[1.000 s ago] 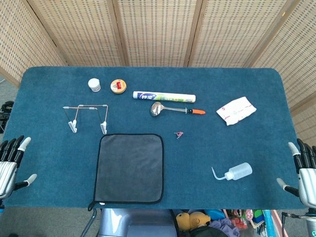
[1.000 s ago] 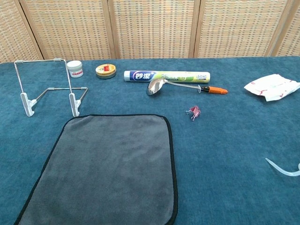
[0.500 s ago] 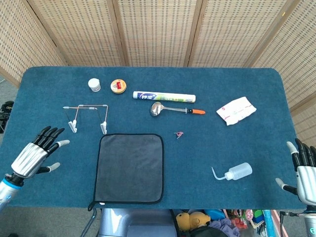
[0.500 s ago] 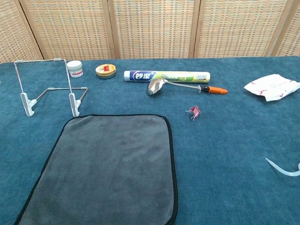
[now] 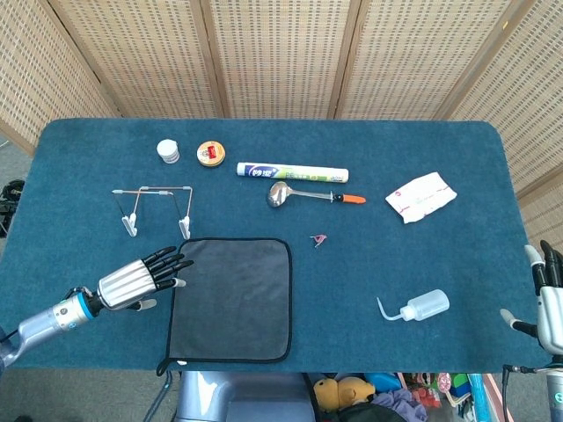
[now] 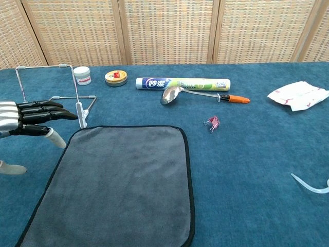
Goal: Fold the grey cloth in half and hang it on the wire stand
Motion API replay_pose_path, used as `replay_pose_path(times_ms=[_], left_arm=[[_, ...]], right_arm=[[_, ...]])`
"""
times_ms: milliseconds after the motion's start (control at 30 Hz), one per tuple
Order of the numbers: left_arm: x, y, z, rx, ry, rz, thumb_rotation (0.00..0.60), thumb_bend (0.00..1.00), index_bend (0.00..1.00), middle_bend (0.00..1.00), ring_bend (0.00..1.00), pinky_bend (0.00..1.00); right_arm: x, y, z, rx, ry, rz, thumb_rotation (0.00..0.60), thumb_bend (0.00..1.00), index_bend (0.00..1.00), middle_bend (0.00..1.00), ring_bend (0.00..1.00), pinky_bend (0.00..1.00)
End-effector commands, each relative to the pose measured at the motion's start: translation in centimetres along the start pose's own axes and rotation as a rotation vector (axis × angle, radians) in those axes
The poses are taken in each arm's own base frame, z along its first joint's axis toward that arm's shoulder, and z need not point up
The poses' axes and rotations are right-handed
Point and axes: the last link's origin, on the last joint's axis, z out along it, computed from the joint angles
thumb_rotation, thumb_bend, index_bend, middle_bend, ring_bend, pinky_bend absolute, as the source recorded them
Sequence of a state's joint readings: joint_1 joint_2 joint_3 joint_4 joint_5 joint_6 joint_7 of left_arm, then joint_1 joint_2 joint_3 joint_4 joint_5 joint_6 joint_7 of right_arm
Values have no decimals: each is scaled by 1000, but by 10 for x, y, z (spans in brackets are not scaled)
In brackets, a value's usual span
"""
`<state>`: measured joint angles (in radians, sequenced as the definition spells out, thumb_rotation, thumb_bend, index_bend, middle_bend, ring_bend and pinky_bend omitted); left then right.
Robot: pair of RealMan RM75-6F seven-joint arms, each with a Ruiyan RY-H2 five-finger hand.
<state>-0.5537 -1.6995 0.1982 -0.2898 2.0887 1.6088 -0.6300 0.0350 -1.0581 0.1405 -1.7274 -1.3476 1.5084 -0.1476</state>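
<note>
A: Is anything done yet?

B: No. The left robot hand (image 5: pixel 141 278), fingers spread and empty, hovers at the left edge of the flat grey square cloth with black trim (image 5: pixel 231 299), unfolded on the blue tabletop (image 5: pixel 396 264).

A: And the stand?

B: The thin wire stand (image 5: pixel 157 209) sits just beyond its fingertips, bare. The right robot hand (image 5: pixel 550 308) idles, spread, far off.

Only legible-ish print: long tube (image 6: pixel 182 83) on the tabletop (image 6: pixel 257 170), white Chinese characters on its blue end, too small to read. Small white jar (image 6: pixel 81 75) and round tin (image 6: pixel 116 77) carry red labels, unreadable.
</note>
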Motion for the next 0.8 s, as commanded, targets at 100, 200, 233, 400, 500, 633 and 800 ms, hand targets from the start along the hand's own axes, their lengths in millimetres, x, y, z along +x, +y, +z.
replay_pose_path(times_ms=[100, 200, 233, 400, 500, 633, 800], left_arm=[[-6, 1, 9, -20, -34, 18, 600, 249, 299, 0, 0, 0], [-9, 0, 12, -16, -52, 18, 600, 250, 300, 0, 0, 0], [-12, 0, 11, -5, -60, 7, 600, 250, 302, 0, 0, 0], [-17, 0, 16, 21, -67, 1, 600, 253, 311, 0, 0, 0], [-22, 3, 21, 23, -75, -8, 600, 258, 311, 0, 0, 0], [-27, 7, 23, 23, -85, -16, 600, 260, 317, 0, 0, 0], [-30, 12, 28, 17, -81, -15, 600, 282, 327, 0, 0, 0]], right_arm=[[-2, 1, 2, -11, -6, -5, 600, 0, 0, 0, 0, 0], [-2, 2, 3, -17, -6, -5, 600, 0, 0, 0, 0, 0], [-2, 3, 3, -18, -6, -4, 600, 0, 0, 0, 0, 0], [-3, 3, 4, -19, -10, -1, 600, 0, 0, 0, 0, 0], [-2, 4, 4, -19, -7, 2, 600, 0, 0, 0, 0, 0], [-1, 5, 4, -22, -6, 6, 600, 0, 0, 0, 0, 0], [1, 6, 4, -25, 0, 14, 600, 0, 0, 0, 0, 0]])
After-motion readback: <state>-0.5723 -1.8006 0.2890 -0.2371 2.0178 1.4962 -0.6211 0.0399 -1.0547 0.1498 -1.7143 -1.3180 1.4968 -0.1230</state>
